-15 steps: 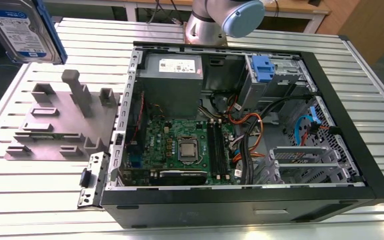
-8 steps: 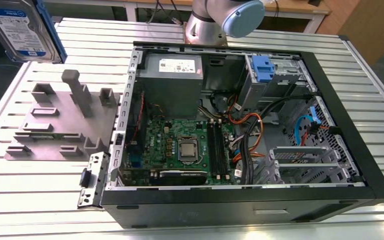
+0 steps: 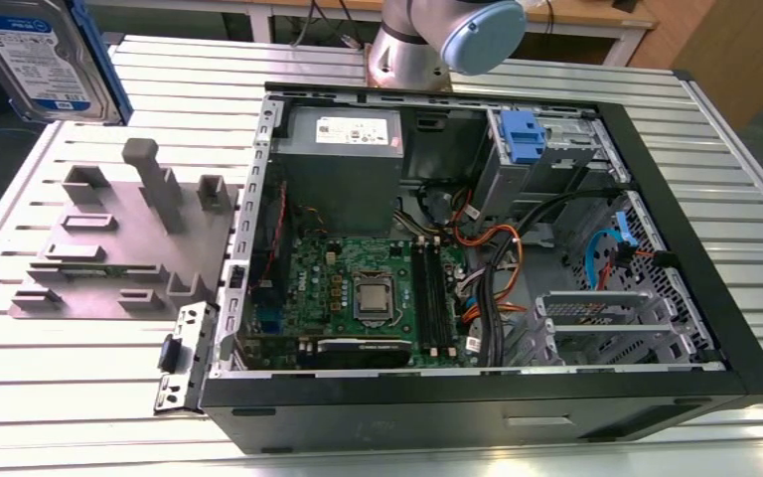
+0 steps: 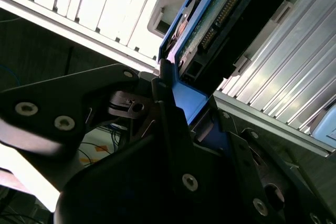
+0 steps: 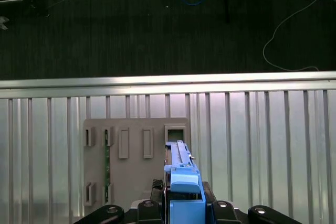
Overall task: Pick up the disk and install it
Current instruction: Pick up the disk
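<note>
Currently we see the pincer [image 5: 184, 209] clamped on the disk [image 3: 44, 60] at its blue carrier end, raised over the grey slotted fixture [image 3: 103, 248] on the counter [image 3: 699, 149], apart from the open computer case [image 3: 488, 417]

A workshop lab: slotted aluminium bench [image 3: 64, 397], opened computer case [image 3: 488, 417], grey fixture [image 3: 103, 248].

case [image 3: 488, 399] top: open | inside: cables [image 3: 491, 288] crowd the gap between board [image 3: 335, 270] and drive cage [image 3: 596, 320] | far bay: blue bracket [image 3: 521, 134] in it | holder [image 3: 90, 268] posts upright, disk [image 3: 37, 60] held clear above
</note>
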